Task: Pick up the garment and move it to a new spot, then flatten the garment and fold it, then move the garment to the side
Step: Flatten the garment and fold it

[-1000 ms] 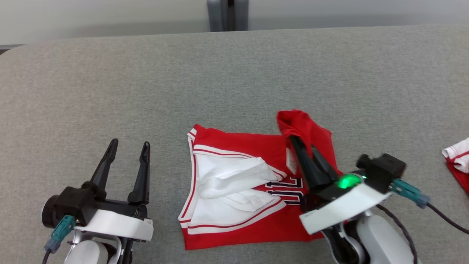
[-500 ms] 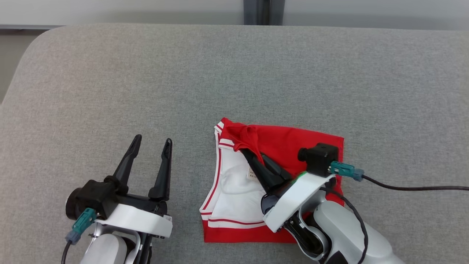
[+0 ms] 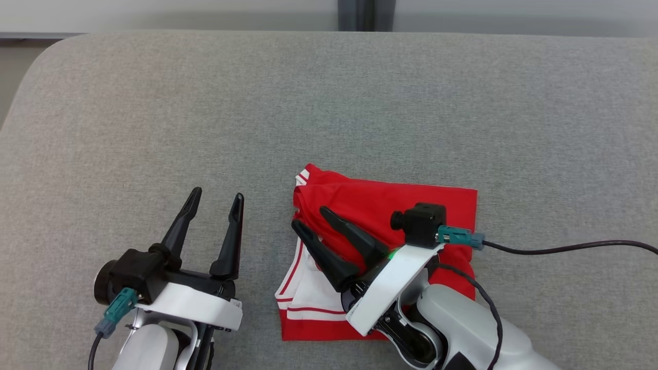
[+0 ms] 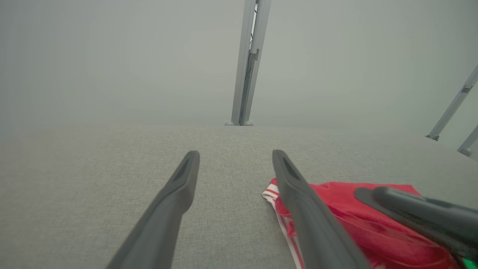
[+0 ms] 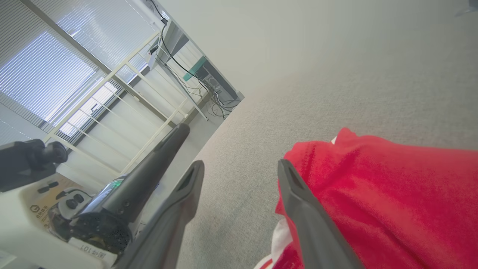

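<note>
The red garment (image 3: 406, 198) with white trim lies folded on the grey table, a rough rectangle in the lower middle of the head view, white lining showing at its lower left. My right gripper (image 3: 310, 218) stands open over the garment's left edge, nothing between its fingers; in the right wrist view the red garment (image 5: 392, 194) lies beside the right finger. My left gripper (image 3: 216, 197) is open and empty to the left of the garment, a short gap away. In the left wrist view the garment (image 4: 336, 201) shows right of my left gripper (image 4: 235, 155).
The grey fabric table (image 3: 205, 113) spreads wide on all sides, its rounded corner at the upper left. A dark post (image 3: 366, 14) stands behind the far edge. My right arm's black cable (image 3: 565, 249) trails off to the right.
My right gripper carried the garment's red right part over to the left, laid it down and opened. The camera shifted between the earliest frame and now. The left gripper stayed still.
</note>
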